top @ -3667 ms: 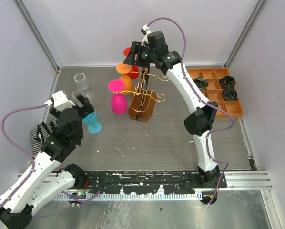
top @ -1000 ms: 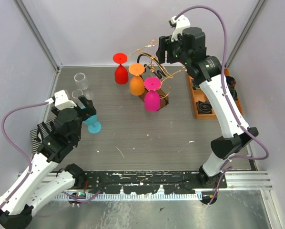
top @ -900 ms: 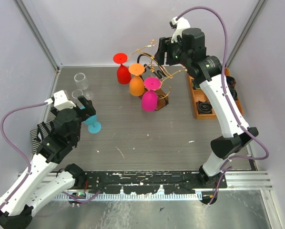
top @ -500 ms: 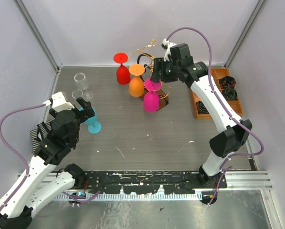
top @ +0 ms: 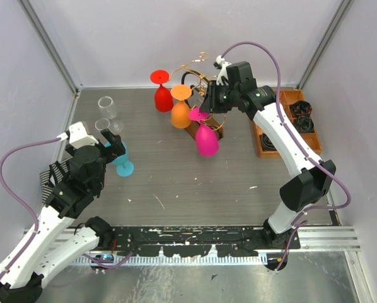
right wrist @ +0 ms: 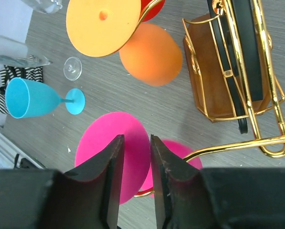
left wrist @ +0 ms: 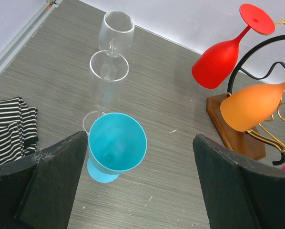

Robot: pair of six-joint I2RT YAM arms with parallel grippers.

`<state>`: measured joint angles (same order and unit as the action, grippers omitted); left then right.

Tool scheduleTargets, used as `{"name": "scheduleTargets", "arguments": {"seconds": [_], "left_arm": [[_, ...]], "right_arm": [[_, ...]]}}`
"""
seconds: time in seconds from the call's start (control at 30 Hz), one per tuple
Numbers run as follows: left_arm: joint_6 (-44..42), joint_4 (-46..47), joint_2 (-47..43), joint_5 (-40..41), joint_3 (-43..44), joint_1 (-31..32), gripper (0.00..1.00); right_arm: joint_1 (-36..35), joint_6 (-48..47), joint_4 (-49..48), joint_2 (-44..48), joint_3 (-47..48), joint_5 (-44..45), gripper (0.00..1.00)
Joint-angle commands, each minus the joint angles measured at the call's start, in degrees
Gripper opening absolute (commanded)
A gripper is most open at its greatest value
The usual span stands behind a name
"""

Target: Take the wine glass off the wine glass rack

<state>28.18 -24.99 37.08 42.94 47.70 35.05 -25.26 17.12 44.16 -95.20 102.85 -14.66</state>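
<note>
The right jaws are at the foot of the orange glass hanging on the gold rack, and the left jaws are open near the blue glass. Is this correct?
The right jaws are at the foot of the pink glass, not the orange glass; the right wrist view shows it. The rest is correct.

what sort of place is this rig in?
Likely a robot test cell: plain walls boxing a grey table, arms bolted to a metal rail, and staged props like the wine glass rack.
</note>
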Motion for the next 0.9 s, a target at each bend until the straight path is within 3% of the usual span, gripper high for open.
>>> {"name": "scheduleTargets", "arguments": {"seconds": [0.0, 0.3, 0.63, 0.87], "left_arm": [[1.1, -1.2, 0.0, 0.6, 1.8, 0.2, 0.98], [2.0, -1.4, 0.9, -0.2, 2.2, 0.1, 0.98], [2.0, -1.7, 0.8, -0.6, 2.6, 0.2, 0.98], [1.6, -2.7, 0.4, -0.3, 2.7, 0.2, 0.98]], "right_arm": [[0.0, 2.0, 0.7, 3.6, -0.3, -3.7, 0.30], [2.9, 4.9, -2.4, 7.7, -3.8, -7.9, 0.02], [11.0, 13.5, -14.4, 10.0, -11.2, -16.1, 0.01], [15.0, 17.2, -17.5, 9.7, -10.5, -14.4, 0.01]]}}
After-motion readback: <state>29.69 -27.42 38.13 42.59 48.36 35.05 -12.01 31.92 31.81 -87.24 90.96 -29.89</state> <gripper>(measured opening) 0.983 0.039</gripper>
